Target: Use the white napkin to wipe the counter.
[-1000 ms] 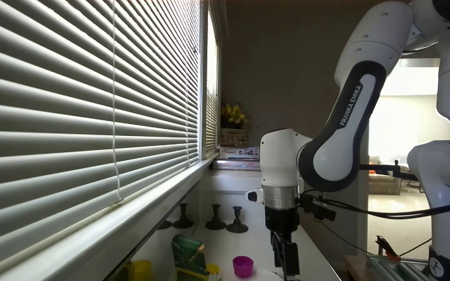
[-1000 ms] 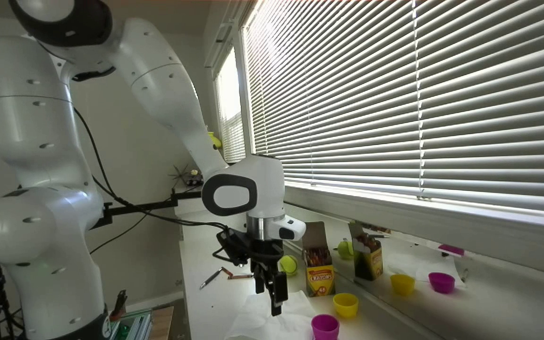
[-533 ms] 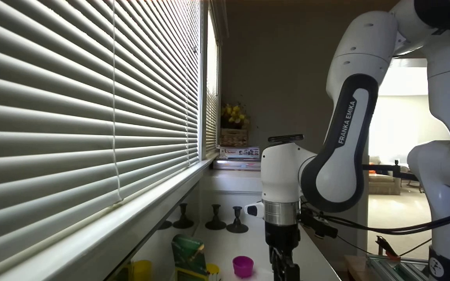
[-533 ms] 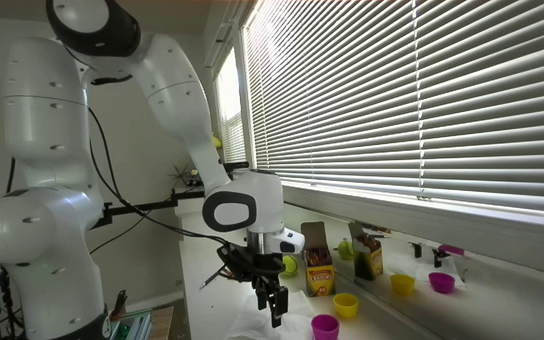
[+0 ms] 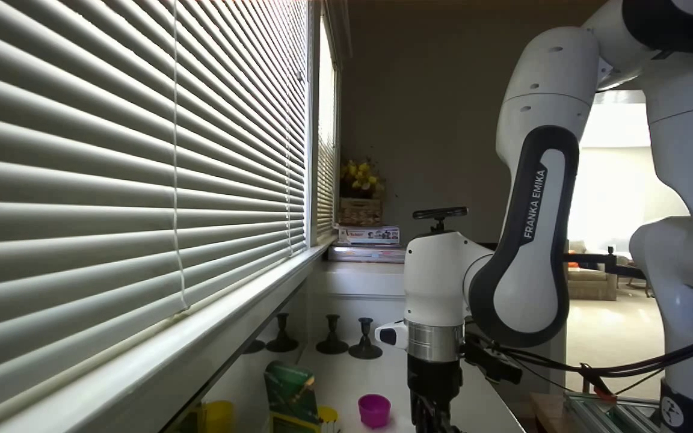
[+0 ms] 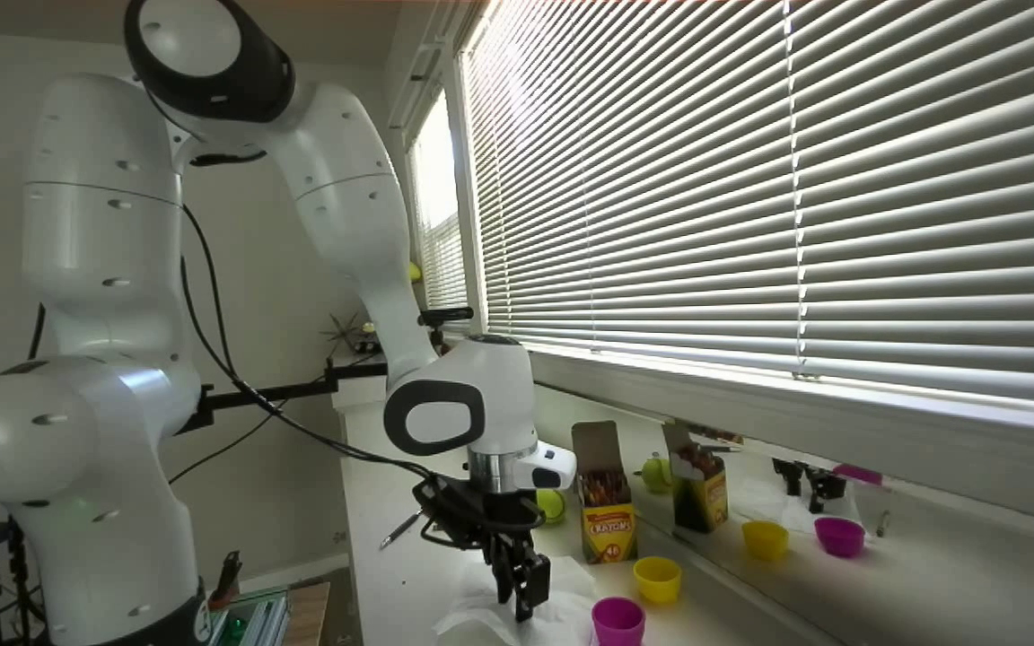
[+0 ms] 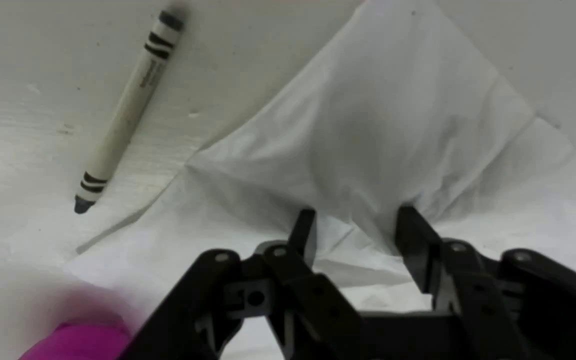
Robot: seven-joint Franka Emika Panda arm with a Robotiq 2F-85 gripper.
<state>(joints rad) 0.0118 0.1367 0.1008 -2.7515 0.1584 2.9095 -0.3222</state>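
Observation:
The white napkin (image 7: pixel 378 125) lies rumpled on the pale counter (image 7: pixel 33 125), with folds rising around my fingertips. My gripper (image 7: pixel 357 214) points down into the middle of it. A clear gap stands between the fingers (image 7: pixel 415 240), part-way open, and some of the cloth is puckered up in that gap without being pinched. In an exterior view the gripper (image 6: pixel 515 606) is down at the napkin (image 6: pixel 571 610), whose near edge lifts off the counter (image 6: pixel 391 579). The gripper's tips (image 5: pixel 434 426) are cut off by the lower border in an exterior view.
A magenta cup (image 6: pixel 618 619) stands close beside the napkin, with a yellow cup (image 6: pixel 658 580) and a crayon box (image 6: pixel 609 534) behind it. A loose crayon (image 7: pixel 127 107) lies left of the napkin. Also there are a tennis ball (image 6: pixel 551 505), a pen (image 6: pixel 400 529) and candlesticks (image 5: pixel 365 346).
The arm has come down to the napkin. My fingers have moved closer together, and the napkin, flatter before, has bunched and lifted at its near edge.

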